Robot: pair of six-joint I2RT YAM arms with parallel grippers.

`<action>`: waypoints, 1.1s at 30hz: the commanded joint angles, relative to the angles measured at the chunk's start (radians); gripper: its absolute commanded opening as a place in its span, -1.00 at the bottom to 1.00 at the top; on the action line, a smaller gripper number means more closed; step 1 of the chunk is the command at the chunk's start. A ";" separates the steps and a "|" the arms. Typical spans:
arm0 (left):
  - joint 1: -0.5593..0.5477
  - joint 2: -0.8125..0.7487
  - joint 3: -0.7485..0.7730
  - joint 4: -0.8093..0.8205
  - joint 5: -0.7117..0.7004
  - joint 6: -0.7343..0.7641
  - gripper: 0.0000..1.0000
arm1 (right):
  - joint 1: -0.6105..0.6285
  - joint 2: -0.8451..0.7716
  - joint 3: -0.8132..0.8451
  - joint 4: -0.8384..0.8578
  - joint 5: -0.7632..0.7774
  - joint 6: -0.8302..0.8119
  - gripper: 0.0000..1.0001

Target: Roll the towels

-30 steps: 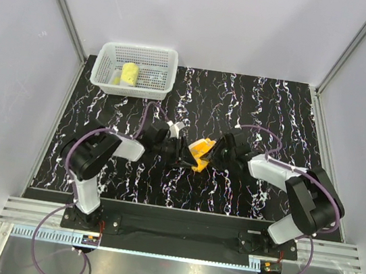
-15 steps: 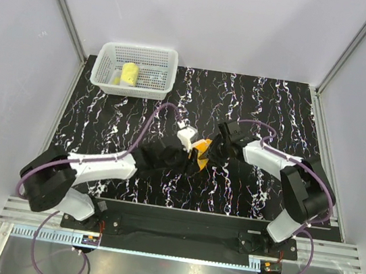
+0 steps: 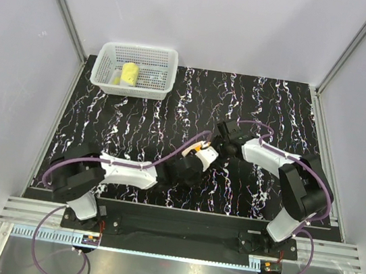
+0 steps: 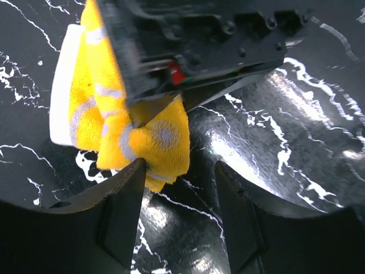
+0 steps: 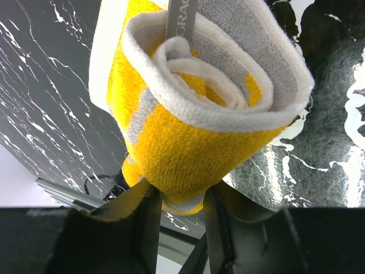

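The bright orange towel point(image 5: 188, 108) is a loose roll with a white and grey back. My right gripper point(image 5: 181, 197) is shut on one end of it and holds it just above the black marbled mat point(image 3: 269, 108). In the left wrist view the orange towel point(image 4: 131, 120) hangs under the right gripper's body. My left gripper point(image 4: 179, 171) is open there. Its left finger point(image 4: 122, 200) touches the towel's lower end, which reaches partly between the jaws. From above, both grippers meet at mid-mat, the left gripper point(image 3: 202, 155) beside the right gripper point(image 3: 218, 146). The pale yellow towel point(image 3: 130, 74) lies rolled in the basket.
A white mesh basket point(image 3: 160, 57) stands at the mat's back left corner. The left arm point(image 3: 130, 170) lies low across the near part of the mat. Grey walls with metal frame rails point(image 3: 64, 11) close in the sides and back.
The left arm has stretched out low and its gripper has swung right to the orange towel's near end, jaws wider than before. The right gripper still holds the roll, shifted slightly back.
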 commanded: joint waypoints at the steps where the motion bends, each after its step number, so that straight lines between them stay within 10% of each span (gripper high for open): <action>1: -0.010 0.042 0.073 0.026 -0.092 0.060 0.11 | 0.012 0.008 0.023 -0.048 -0.029 -0.017 -0.23; 15: -0.004 0.196 0.150 0.006 -0.081 0.067 -0.97 | 0.000 -0.044 -0.021 -0.045 -0.118 -0.013 -0.22; 23: 0.026 0.193 0.216 -0.107 0.071 0.059 -1.00 | -0.088 -0.126 0.001 -0.193 0.014 -0.086 0.83; 33: 0.123 0.206 0.277 -0.244 0.351 -0.084 -1.00 | -0.200 -0.260 0.086 -0.373 0.284 -0.142 0.99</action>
